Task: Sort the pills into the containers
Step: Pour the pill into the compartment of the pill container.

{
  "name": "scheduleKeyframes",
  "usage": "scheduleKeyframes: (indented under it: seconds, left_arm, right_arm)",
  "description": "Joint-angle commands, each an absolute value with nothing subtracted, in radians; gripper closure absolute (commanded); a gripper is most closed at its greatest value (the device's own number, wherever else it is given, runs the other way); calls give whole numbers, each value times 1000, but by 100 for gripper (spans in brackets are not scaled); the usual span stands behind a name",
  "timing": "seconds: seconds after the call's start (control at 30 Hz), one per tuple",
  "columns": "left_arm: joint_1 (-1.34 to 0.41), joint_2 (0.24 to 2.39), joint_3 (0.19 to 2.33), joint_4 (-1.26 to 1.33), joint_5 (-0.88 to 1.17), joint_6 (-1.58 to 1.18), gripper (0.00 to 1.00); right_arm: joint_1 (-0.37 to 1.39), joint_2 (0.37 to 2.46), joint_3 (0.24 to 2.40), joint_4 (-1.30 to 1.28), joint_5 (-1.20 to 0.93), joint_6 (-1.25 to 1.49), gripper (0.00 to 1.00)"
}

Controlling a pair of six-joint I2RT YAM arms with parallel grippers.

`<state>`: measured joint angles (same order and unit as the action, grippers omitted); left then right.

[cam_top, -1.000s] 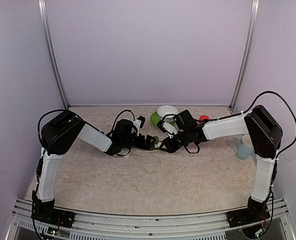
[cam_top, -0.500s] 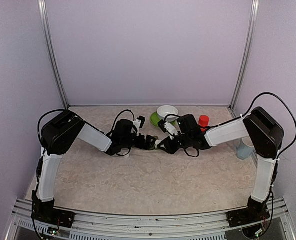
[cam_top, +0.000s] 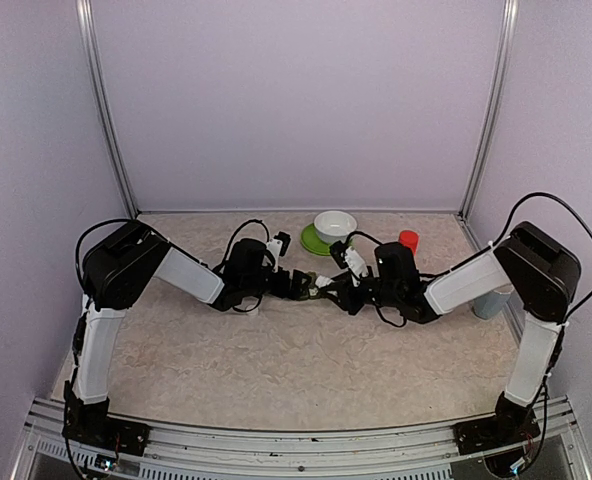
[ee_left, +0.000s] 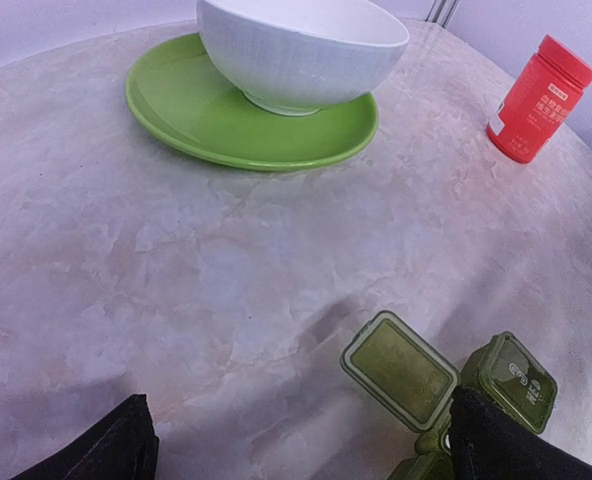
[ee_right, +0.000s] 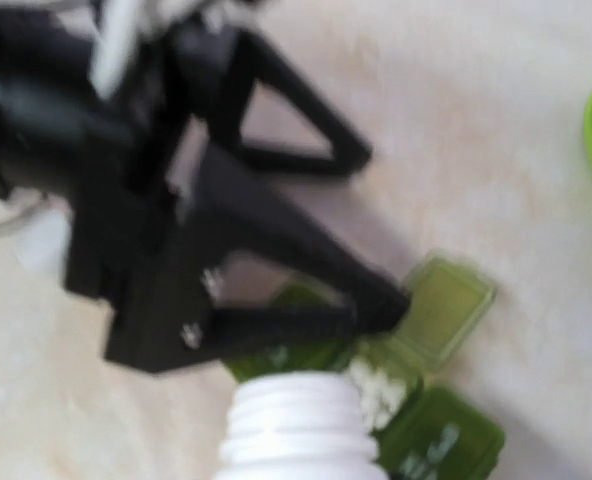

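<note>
The containers (ee_left: 496, 385), a dark green strip, lie at the lower right of the left wrist view, with one lid (ee_left: 401, 370) flipped open. My left gripper (ee_left: 301, 455) is open wide, one finger (ee_right: 306, 325) resting on the strip beside the open lid. In the right wrist view a small white bottle (ee_right: 296, 430) is tipped mouth-first over the open compartment, where white pills (ee_right: 376, 392) lie. My right gripper (cam_top: 330, 290) is shut on that bottle, its fingers hidden. From above, both grippers meet over the containers (cam_top: 302, 287) at mid-table.
A white bowl (ee_left: 301, 50) sits on a green plate (ee_left: 176, 110) behind the containers. A red bottle (ee_left: 534, 98) stands to its right. A pale cup (cam_top: 488, 300) stands partly hidden behind the right arm, near the table's right edge.
The right forearm has swung nearer and to the right, uncovering the red bottle, while its gripper stays at the containers. The left arm has not moved.
</note>
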<state>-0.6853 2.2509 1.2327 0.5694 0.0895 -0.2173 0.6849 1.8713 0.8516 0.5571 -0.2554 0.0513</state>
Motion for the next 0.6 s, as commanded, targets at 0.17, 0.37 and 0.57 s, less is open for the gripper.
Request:
scheduleKeyframes:
  seconds: [0.17,0.37,0.57]
  left_arm:
    - [-668,2258,1227,583,88,-248,1]
    - [-649,2227,1195,608,104,-272,1]
    - [-640,2173,1181,597,119,-272,1]
  right_arm:
    - [693,1732,713,940,-299,40,83]
    - [697,1611,623,1061,-302,18,83]
    - [723,1453,543,1119,-260,-25,83]
